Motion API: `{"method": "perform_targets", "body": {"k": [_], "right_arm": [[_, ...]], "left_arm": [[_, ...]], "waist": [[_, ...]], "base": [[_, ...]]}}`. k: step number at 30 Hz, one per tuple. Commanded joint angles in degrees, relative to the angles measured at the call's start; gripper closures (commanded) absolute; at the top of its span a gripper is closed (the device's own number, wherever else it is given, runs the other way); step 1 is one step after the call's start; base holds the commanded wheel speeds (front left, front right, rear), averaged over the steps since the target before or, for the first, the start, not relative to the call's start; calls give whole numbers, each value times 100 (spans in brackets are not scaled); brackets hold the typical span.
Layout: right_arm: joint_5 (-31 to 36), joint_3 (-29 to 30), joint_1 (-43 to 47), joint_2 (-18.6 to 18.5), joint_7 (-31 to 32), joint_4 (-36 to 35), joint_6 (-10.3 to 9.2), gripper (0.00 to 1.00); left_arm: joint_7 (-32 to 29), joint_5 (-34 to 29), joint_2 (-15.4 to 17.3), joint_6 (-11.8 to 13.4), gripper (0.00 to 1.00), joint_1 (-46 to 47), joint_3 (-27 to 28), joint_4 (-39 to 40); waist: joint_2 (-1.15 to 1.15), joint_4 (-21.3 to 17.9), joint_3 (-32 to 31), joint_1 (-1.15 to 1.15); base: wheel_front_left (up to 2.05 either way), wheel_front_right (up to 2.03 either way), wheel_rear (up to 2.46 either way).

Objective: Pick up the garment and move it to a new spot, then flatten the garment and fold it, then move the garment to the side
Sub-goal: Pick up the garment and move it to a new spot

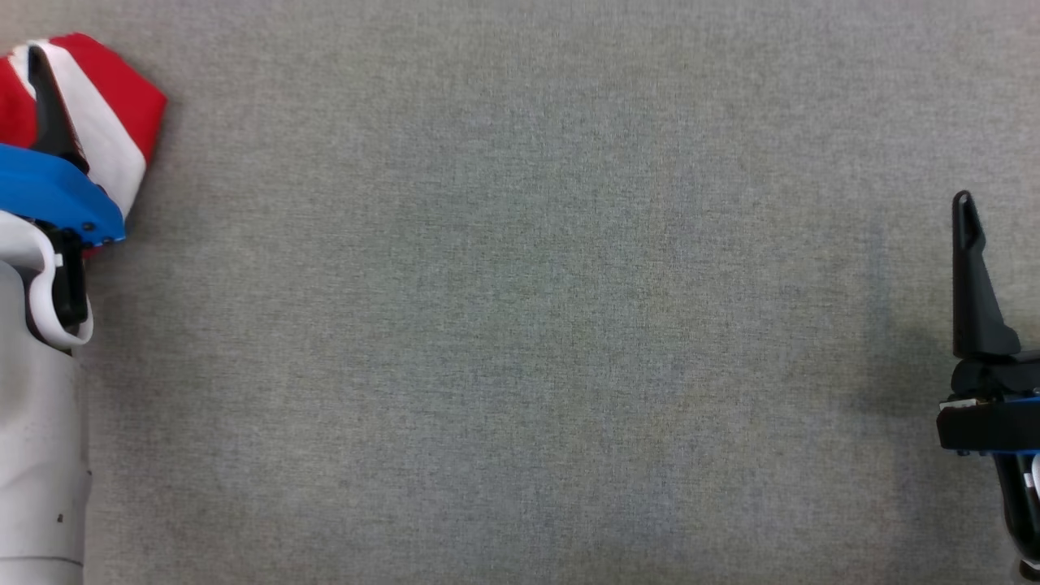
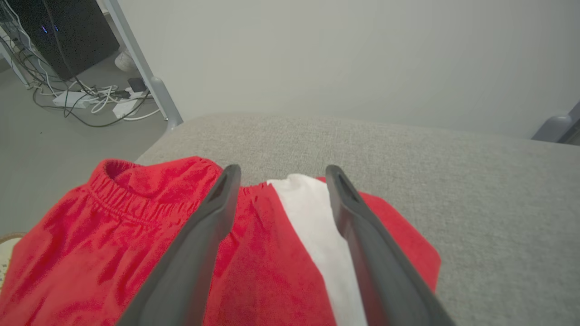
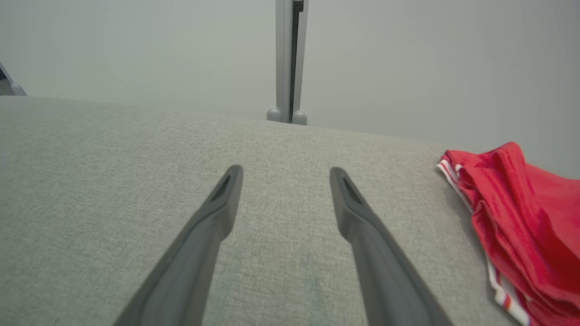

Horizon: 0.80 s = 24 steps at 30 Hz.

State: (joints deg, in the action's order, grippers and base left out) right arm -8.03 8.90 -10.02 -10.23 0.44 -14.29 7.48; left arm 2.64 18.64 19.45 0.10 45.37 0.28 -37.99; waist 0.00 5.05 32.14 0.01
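The garment (image 1: 122,106) is red with a broad white stripe and lies at the far left of the grey table (image 1: 520,325). Its gathered waistband (image 2: 136,199) shows in the left wrist view. My left gripper (image 2: 278,174) hovers over it, open, both dark fingers spread above the cloth with nothing between them; one finger (image 1: 47,106) shows in the head view. My right gripper (image 3: 285,174) is open over bare table at the right, one finger (image 1: 967,244) at the head view's right edge.
Crumpled red fabric with a striped hem (image 3: 521,213) lies beside my right gripper. The table's left edge is close to the garment; below it are a black computer case (image 2: 63,31) and cables (image 2: 90,97). A grey post (image 3: 285,59) stands behind the far edge.
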Motion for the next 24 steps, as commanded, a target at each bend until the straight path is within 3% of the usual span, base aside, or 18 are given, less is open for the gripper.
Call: {"method": "perform_targets", "body": {"k": [1,9,10,11,12,13,24], "right_arm": [[-12,26,-61,-42,21,-73,4,0],[-58,54,-174,-94,10,-71,4,0],[-56,43,-192,-94,8,-57,4,0],[-56,43,-192,-94,8,-57,4,0],[-53,26,-217,-89,2,-41,3,0],[-52,13,-237,-82,-7,-38,3,0],[-45,-42,-144,130,-203,315,4,0]], "left_arm": [[-85,39,-11,-35,0,145,-21,-227],[-639,277,-185,-253,0,308,-110,-1387],[-708,305,-192,-257,11,335,-103,-1499],[-708,305,-192,-257,11,335,-103,-1499],[-786,320,-195,-274,79,353,-107,-1608],[-824,354,-194,-299,100,374,-113,-1688],[-8,281,-59,-368,100,804,-200,-1724]], "waist": [[0,5,100,-1],[0,-53,181,-1],[0,-62,170,-1],[0,-62,170,-1],[0,-74,147,-1],[0,-87,125,-1],[0,-349,-509,-1]], "base": [[0,0,0],[0,0,0],[0,0,0],[0,0,0],[0,0,0],[0,0,0],[0,0,0]]}}
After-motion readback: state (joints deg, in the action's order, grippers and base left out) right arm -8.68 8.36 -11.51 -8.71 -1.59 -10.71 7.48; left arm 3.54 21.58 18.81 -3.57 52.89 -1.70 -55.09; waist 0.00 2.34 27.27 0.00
